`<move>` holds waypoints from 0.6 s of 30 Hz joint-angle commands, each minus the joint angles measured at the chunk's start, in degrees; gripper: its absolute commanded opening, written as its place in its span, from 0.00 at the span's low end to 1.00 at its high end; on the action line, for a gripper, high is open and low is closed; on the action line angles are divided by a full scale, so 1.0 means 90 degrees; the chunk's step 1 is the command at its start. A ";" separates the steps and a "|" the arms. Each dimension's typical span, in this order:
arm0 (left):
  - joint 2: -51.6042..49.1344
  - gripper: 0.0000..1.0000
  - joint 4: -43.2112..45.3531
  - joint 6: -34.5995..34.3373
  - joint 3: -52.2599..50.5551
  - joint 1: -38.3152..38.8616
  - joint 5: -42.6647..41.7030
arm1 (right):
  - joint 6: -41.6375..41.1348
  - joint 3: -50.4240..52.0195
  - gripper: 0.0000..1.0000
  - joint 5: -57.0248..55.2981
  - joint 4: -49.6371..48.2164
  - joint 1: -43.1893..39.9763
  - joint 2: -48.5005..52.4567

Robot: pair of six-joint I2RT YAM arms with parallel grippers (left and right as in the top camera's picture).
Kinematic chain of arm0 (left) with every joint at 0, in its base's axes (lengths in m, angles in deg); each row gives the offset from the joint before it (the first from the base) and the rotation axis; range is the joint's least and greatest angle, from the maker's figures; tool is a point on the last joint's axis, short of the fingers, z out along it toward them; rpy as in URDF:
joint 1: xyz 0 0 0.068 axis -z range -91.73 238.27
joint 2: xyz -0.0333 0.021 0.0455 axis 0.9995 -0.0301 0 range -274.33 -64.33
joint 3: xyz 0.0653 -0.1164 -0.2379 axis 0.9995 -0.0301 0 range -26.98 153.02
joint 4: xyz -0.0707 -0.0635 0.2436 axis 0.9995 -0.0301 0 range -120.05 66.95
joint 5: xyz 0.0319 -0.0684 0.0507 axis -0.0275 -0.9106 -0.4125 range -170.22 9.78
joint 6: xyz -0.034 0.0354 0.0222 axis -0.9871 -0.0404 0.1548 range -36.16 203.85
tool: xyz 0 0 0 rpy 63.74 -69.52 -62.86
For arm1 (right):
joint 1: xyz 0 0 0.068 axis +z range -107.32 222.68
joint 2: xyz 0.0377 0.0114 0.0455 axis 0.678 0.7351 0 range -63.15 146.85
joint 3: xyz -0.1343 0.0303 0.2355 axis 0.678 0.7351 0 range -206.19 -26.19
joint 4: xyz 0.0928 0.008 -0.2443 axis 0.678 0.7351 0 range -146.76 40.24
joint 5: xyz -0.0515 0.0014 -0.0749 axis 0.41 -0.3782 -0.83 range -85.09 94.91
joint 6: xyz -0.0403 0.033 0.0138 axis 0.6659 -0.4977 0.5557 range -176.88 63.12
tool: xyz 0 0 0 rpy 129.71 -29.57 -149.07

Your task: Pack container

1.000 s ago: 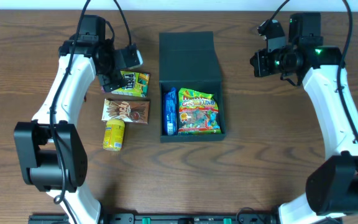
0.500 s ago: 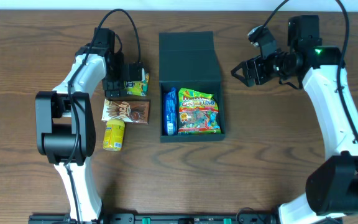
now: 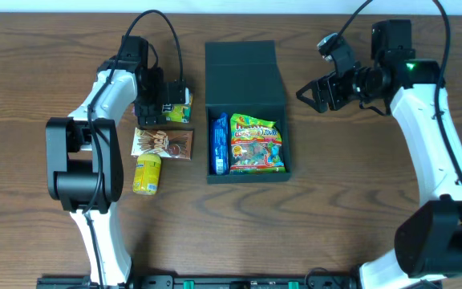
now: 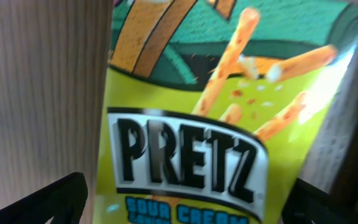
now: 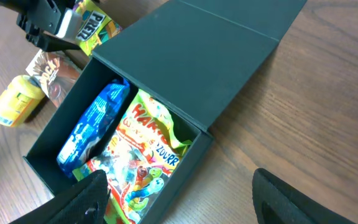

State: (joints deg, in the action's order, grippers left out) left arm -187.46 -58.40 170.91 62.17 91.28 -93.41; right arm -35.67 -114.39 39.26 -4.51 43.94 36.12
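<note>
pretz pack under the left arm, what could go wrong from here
1. The Pretz pack lies flat and glossy between the open left fingers; they might pinch only its film and slip off.
2. The brown snack pack lies right beside it and could get nudged or caught.
3. The blue pack and gummy bag already cover most of the container floor, so the Pretz pack may sit proud.
</note>
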 commanded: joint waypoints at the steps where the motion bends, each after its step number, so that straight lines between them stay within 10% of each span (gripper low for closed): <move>1: -0.0202 0.99 -0.0087 0.0046 -0.0019 -0.0022 -0.0211 | 0.0107 -0.0015 0.73 0.0146 0.0005 0.0024 0.0024; 18: -0.0248 0.78 -0.0425 0.0019 -0.0019 0.0002 -0.0204 | 0.0102 -0.0015 0.73 0.0146 -0.0017 0.0024 0.0024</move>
State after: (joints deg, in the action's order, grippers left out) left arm -187.92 -61.31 171.00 62.34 91.28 -94.96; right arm -35.67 -114.39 39.28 -4.62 43.94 36.12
